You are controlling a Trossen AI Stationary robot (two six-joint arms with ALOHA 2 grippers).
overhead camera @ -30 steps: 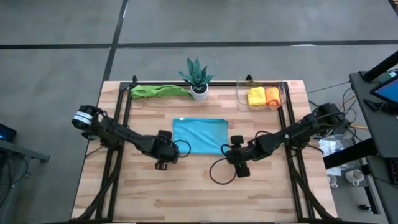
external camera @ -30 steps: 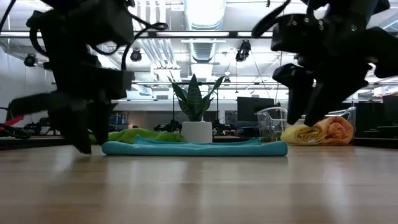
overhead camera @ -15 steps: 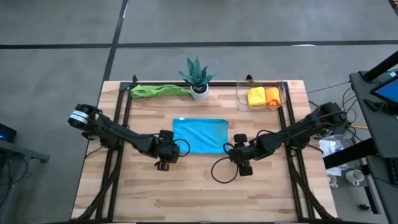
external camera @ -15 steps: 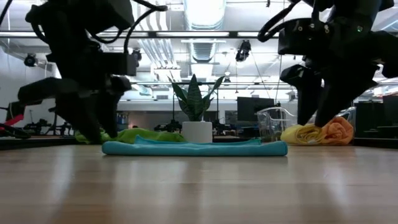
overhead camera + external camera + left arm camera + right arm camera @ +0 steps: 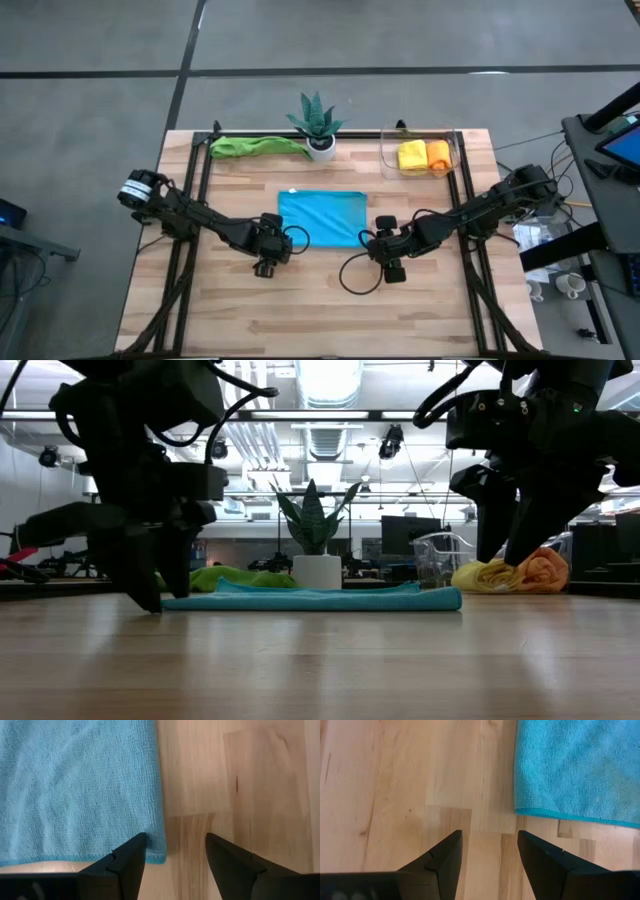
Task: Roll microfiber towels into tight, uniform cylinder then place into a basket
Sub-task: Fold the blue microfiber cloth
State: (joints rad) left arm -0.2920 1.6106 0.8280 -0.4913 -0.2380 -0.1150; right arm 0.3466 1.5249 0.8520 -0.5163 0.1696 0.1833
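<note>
A light blue microfiber towel (image 5: pixel 321 217) lies flat at the table's middle. My left gripper (image 5: pixel 175 836) stands open at the towel's near left corner (image 5: pixel 161 857), one finger over the cloth and the other over bare wood. In the low view its fingertips (image 5: pixel 152 603) reach down to table level. My right gripper (image 5: pixel 489 834) hangs open over bare wood just off the towel's near right corner (image 5: pixel 518 811), clear of the table (image 5: pixel 505 555). A green towel (image 5: pixel 255 146) lies bunched at the far left. The clear basket (image 5: pixel 448 165) at the far right holds a yellow roll (image 5: pixel 411 155) and an orange roll (image 5: pixel 438 153). My left gripper comes steeply from above at the blue towel's near left corner (image 5: pixel 150 845), with one finger (image 5: pixel 134 851) over the cloth's edge. Whether that finger touches the cloth I cannot tell. The towel lies flat on the table.
A spiky green plant in a white pot (image 5: pixel 318 128) stands at the far edge between the green towel and the basket. Dark rails (image 5: pixel 190 200) run along both sides of the table. Bare wood (image 5: pixel 320 300) stretches near the front edge.
My left gripper has edged toward the blue towel's near left corner and tipped a little. Its fingertips rose briefly, then came back down to table level. The towel has kept its place.
</note>
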